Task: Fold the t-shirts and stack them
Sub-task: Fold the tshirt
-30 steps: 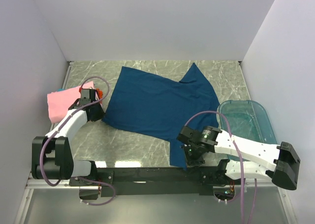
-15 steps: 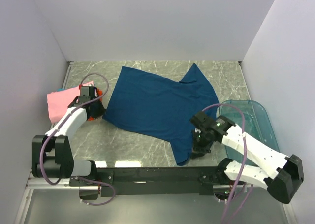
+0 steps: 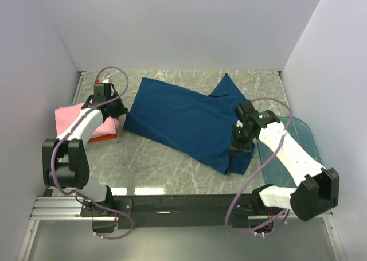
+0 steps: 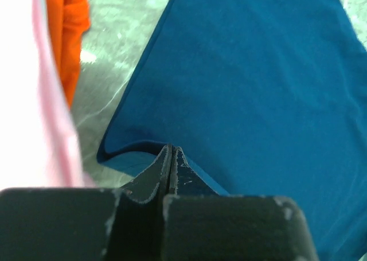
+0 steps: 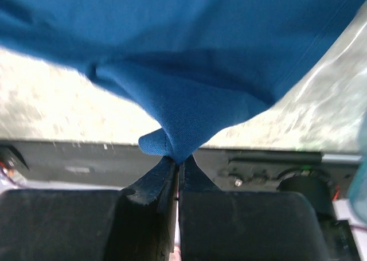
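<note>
1. While we look from above, the large dark navy-blue cloth t-shirt lies spread across the grey marbled table, with its near right part doubled over itself. Our left gripper sits at its left corner, just beside the folded pink cloth t-shirt and the orange cloth t-shirt showing at its edge. Our right gripper is at the bunched near-right edge, beside the translucent teal plastic tub.
2. At the left wrist, the left gripper has its jaws pressed together on the navy-blue hem. The bite looks thin, so we judge that a hard pull could slip it free. A swing to the left could knock the pink and orange shirts.
3. At the right wrist, the right gripper is clamped on a small peak of navy-blue cloth raised off the table. If our two arms pull unevenly, we expect a skewed, wrinkled fold. The hanging cloth could also snag the tub.
</note>
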Available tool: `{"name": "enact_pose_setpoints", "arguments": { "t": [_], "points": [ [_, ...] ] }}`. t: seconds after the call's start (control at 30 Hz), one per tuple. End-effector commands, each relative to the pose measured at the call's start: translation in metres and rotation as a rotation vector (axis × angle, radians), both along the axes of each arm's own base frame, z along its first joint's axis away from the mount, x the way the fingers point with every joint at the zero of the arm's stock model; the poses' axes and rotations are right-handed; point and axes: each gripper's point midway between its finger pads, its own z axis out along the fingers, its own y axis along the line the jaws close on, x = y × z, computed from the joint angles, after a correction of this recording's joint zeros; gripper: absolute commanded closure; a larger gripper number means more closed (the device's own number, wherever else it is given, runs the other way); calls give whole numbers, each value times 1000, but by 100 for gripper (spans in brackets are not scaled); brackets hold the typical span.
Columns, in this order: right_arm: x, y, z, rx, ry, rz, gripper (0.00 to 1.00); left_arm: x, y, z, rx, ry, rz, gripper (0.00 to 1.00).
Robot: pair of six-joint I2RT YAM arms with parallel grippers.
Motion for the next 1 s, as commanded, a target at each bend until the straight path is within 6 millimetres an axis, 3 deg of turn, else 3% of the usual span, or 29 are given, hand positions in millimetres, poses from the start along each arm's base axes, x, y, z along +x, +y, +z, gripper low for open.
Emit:
{"name": "enact_pose_setpoints", "arguments": {
  "t": [0.0,0.2,0.37,0.43,0.47,0.67,0.97],
  "points": [
    [41,-12,17,-28,-120,22,100,26,-6,26,-32,-86,-15,100],
    [96,-36,39,-58,-207,-36,100,48,-12,30,-43,-101,-57,100],
    [126,-51,38,-89,-197,-41,100,71,-15,41,-47,-132,-82,100],
    [138,-54,39,-96,-200,-41,100,79,-18,36,-59,-123,-97,100],
    [141,-56,38,-105,-197,-37,100,85,-20,41,-66,-135,-104,100],
    [164,-62,33,-125,-186,-37,100,104,-22,28,-76,-104,-109,100],
    [191,-70,31,-158,-182,-38,100,113,-13,15,-68,-87,-63,100]
  ]
}}
